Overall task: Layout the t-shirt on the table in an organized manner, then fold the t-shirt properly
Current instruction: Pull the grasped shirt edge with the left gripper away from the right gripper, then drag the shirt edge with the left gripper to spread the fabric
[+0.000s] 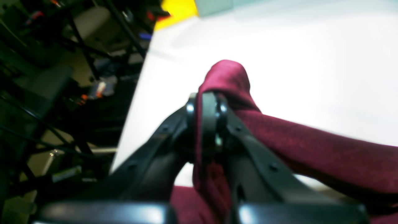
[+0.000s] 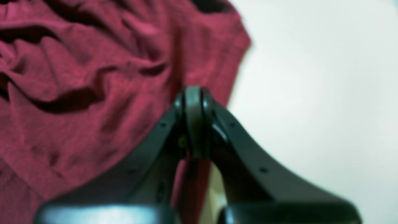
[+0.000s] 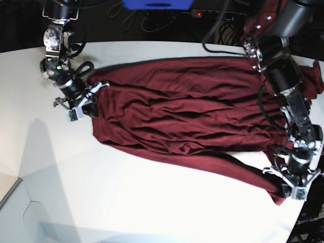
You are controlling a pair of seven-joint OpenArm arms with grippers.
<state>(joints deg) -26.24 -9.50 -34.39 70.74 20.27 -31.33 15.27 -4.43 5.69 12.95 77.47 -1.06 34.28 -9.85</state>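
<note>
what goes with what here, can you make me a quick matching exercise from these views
Things:
1. t-shirt
2. table
3. left gripper
4. right gripper

Descriptions:
A. white, smooth
B. clamped on a bunched fold near the table's edge
C. dark maroon, wrinkled, spread across the table
D. clamped on the cloth's edge beside a wide wrinkled area

Pairs: 1-C, 2-A, 3-B, 4-D

One t-shirt (image 3: 187, 109) — a single dark maroon garment — lies on one white table (image 3: 126, 202). Two robot arms reach over it, each with one gripper — a left gripper (image 3: 296, 190) and a right gripper (image 3: 81, 109).
</note>
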